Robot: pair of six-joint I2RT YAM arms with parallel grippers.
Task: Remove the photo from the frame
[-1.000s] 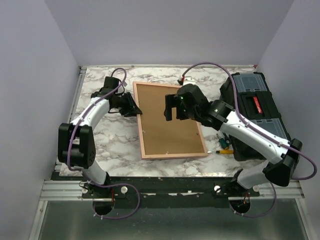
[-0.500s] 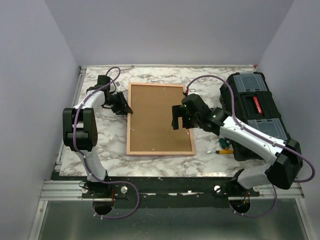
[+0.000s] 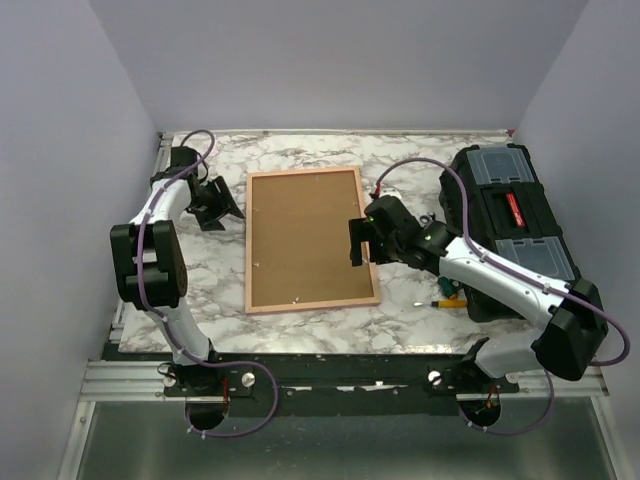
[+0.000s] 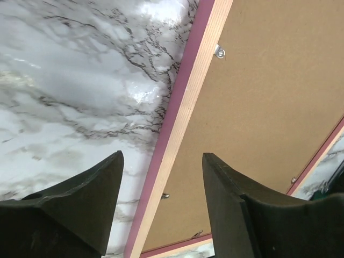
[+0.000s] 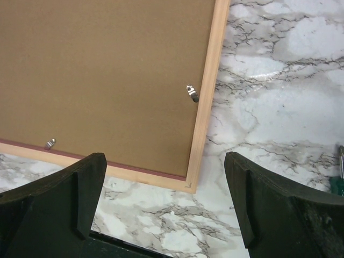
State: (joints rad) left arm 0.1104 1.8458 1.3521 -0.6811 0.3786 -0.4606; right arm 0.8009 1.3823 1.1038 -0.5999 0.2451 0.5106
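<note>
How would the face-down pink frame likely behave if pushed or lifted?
Probably stiff: the frame lies flat with straight wooden edges. Likely slides easily on the glossy marble table. Awkward to lift: it sits flush, offering little edge.

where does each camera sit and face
top external: above, behind the arm bases, looking down on table, frame, toolbox; both arms show.
left wrist: on left hand, facing the frame's left edge; its fingers show.
right wrist: on right hand, facing the frame's near right corner; its fingers show.
All share the frame's brown back.

left gripper [image 4: 161, 201] has its jaws apart over the frame [image 4: 183, 110] edge, brown back up, on the marble desk [image 4: 75, 80].
</note>
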